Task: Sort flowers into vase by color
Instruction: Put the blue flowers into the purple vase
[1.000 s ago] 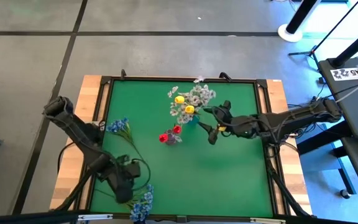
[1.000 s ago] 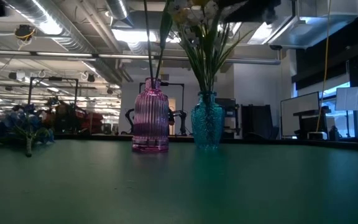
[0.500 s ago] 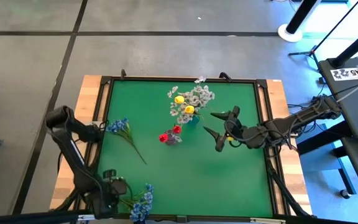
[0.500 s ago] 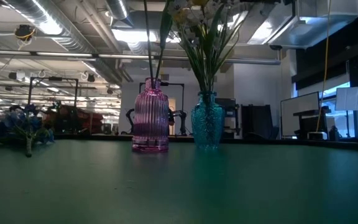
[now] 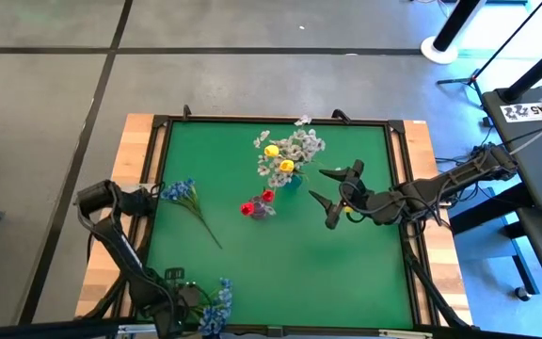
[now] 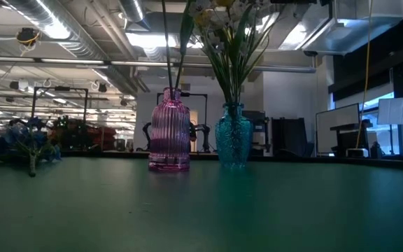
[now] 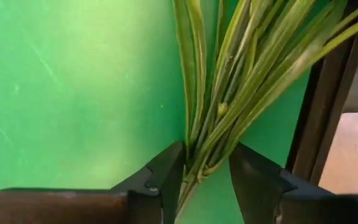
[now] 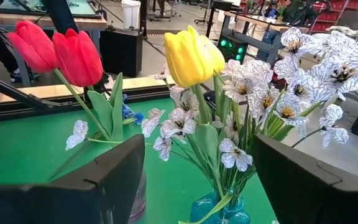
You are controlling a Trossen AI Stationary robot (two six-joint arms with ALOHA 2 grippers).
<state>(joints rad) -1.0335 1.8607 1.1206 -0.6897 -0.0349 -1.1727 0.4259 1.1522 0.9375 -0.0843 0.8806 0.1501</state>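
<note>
My left gripper (image 7: 204, 180) sits at the near edge of the green table (image 5: 346, 273), over the blue spray (image 5: 216, 313) lying by the near-left corner. Through its wrist camera I see the two dark fingers spread a little, one on each side of the gathered green stems (image 7: 229, 93), not yet pressed onto them. The stems fan straight away from the fingertips, so their long axis runs along my line of reach and the fingers cross it squarely; I judge the next squeeze should catch the bunch at its narrow base.

A second blue spray (image 5: 181, 193) lies flat near the left edge, its stem slanting toward the middle of the table, well apart from this gripper. The left arm is plainly the nearer one for both.

My right gripper (image 5: 335, 196) hangs just to the right of the two vases, fingers wide apart and empty. The pink vase (image 6: 170, 133) holds the red tulips (image 8: 58, 53); the teal vase (image 6: 233, 136) beside it holds the yellow tulips (image 8: 191, 56) and white sprays (image 8: 303, 68).
</note>
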